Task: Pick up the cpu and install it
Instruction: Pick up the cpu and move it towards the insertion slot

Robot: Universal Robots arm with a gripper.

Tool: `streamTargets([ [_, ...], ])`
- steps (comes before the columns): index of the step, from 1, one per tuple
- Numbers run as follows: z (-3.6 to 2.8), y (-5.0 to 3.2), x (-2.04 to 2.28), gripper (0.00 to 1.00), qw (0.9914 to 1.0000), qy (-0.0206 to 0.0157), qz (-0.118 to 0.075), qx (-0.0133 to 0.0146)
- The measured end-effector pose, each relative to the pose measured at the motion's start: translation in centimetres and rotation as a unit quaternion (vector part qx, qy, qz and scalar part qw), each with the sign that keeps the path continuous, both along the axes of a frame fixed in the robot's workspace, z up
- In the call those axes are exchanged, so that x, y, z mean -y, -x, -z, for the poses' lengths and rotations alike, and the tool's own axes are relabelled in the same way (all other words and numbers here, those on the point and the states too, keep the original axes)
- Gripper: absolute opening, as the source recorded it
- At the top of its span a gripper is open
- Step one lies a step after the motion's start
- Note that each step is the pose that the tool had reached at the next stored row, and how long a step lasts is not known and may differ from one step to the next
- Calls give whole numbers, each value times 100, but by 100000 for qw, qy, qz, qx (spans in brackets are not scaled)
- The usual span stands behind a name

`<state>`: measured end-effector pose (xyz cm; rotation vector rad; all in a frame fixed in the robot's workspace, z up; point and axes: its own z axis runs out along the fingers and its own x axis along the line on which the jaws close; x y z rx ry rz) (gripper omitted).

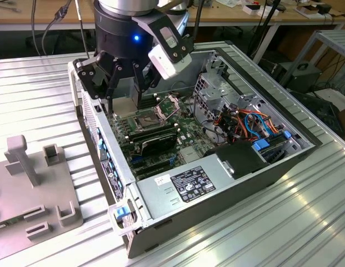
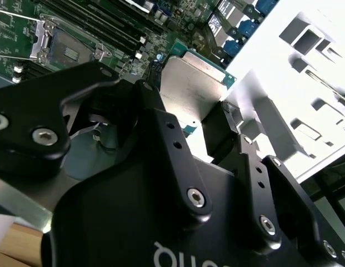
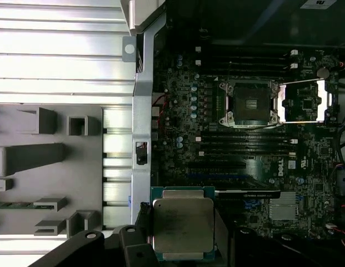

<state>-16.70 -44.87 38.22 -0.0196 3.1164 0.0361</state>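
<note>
My gripper (image 1: pixel 125 89) is shut on the cpu (image 3: pixel 182 225), a flat square chip with a dull silver top and a green edge, gripped by two opposite sides. In both wrist views the cpu (image 2: pixel 191 92) sits between the black fingers (image 2: pixel 161 119). The gripper hangs above the open computer case, near its wall on the exterior view's left. Apart from the chip, the dark square socket (image 3: pixel 250 103) on the motherboard (image 3: pixel 228 161) stands bare, its hinged metal plate (image 3: pixel 305 100) flipped open. In the exterior view the socket (image 1: pixel 145 118) lies just below and beside the gripper.
Black memory sticks (image 1: pixel 153 139) lie beside the socket. A power supply (image 1: pixel 189 186) fills the case's near end, and coloured cables (image 1: pixel 244 122) the exterior view's right. A grey fixture tray (image 1: pixel 33 189) with upright blocks sits outside the case wall (image 1: pixel 103 144) on ribbed metal.
</note>
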Motion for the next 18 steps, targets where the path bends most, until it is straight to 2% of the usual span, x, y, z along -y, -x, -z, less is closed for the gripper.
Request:
streamTargets([
  [18, 0, -79, 0, 55, 100000, -1, 0, 2],
])
